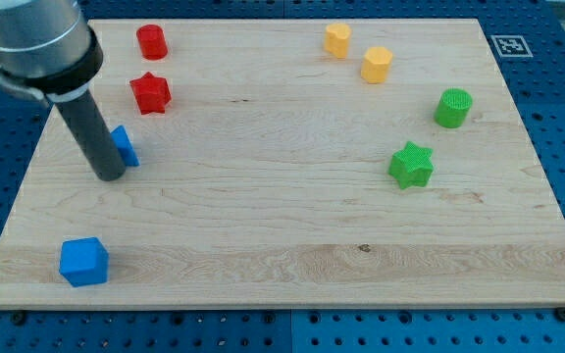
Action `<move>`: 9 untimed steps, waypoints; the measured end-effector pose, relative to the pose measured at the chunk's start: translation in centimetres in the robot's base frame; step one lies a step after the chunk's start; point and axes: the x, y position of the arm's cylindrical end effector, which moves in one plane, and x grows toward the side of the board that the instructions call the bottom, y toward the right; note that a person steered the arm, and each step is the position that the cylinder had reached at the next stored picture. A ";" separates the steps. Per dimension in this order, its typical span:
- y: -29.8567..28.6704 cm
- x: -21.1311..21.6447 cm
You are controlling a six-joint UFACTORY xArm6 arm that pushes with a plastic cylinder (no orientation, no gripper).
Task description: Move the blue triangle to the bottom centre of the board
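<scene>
The blue triangle lies at the view's left side of the wooden board, partly hidden behind my rod. My tip rests on the board just to the left of and slightly below the triangle, touching or nearly touching it. A blue cube sits near the board's bottom left corner.
A red cylinder and a red star lie above the triangle at the top left. Two yellow blocks sit at the top, right of centre. A green cylinder and a green star are at the right.
</scene>
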 end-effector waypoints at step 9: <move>4.0 -1.9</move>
